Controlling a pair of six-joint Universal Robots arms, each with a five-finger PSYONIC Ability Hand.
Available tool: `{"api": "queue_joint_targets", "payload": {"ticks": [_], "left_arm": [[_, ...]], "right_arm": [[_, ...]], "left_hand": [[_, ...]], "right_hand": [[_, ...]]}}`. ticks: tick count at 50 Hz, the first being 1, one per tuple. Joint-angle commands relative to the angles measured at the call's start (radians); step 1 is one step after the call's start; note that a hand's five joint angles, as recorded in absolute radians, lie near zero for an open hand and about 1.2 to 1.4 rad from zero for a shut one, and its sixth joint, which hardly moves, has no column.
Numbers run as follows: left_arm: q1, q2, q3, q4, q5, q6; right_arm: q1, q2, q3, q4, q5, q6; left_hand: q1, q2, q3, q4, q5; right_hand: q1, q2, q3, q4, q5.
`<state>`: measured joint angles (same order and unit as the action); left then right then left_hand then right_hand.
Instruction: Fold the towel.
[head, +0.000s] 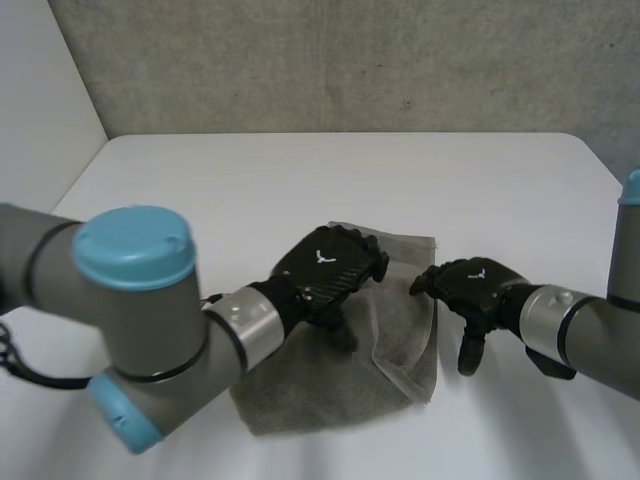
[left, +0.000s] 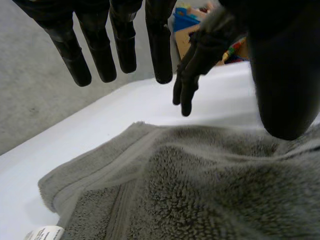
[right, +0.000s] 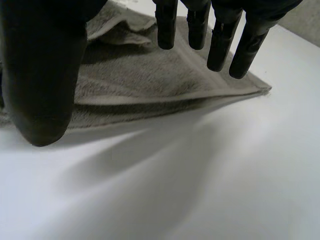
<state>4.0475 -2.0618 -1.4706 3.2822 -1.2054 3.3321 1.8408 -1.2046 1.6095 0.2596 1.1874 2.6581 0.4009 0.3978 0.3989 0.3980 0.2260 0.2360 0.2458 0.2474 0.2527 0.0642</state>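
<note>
Towel (head: 340, 375), L robot hand (head: 325, 265) over it, R robot hand (head: 475, 285) beside edge, both fingers straight

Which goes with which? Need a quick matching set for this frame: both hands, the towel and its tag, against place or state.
Things:
1. left hand
2. right hand
3. towel
4. tag

Place or state:
A. grey, lying on the white table
B. open, at the towel's edge on the right arm's side
C. white, at the towel's hem
D. open, over the towel's middle

Pairs: 1-D, 2-B, 3-A, 4-C.
</note>
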Motion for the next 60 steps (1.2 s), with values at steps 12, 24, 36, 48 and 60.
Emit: {"api": "queue_joint_targets", "payload": {"ticks": [12,24,36,48,60], "left_arm": [[-0.018,-0.259,0.268,-0.171,-0.002,0.135],[-0.018,-0.27,0.279,-0.168,-0.045,0.155],[-0.018,-0.267,0.256,-0.174,-0.048,0.155],[0.024,-0.183,0.21,-0.193,-0.146,0.138],[0.036,-0.029,0.133,-0.191,-0.16,-0.009]], "right_arm": [[-0.04,-0.058,0.122,-0.054,-0.02,-0.053],[-0.043,-0.058,0.15,-0.043,-0.074,-0.052],[-0.043,-0.058,0.171,-0.048,-0.077,-0.035],[-0.028,-0.055,0.198,-0.091,-0.103,0.086],[0.055,0.02,0.151,-0.194,-0.104,0.201]], "left_hand": [[0.141,0.144,0.143,0.144,0.142],[0.496,0.499,0.498,0.499,0.496],[0.995,0.998,0.997,0.998,0.996],[0.995,0.998,0.997,0.998,0.996],[0.995,0.998,0.997,0.998,0.996]], "right_hand": [[-0.013,-0.023,-0.025,-0.03,-0.016],[0.116,0.106,0.105,0.099,0.113],[0.216,0.206,0.205,0.199,0.213],[0.447,0.437,0.436,0.431,0.445],[0.659,0.65,0.648,0.643,0.657]]}}
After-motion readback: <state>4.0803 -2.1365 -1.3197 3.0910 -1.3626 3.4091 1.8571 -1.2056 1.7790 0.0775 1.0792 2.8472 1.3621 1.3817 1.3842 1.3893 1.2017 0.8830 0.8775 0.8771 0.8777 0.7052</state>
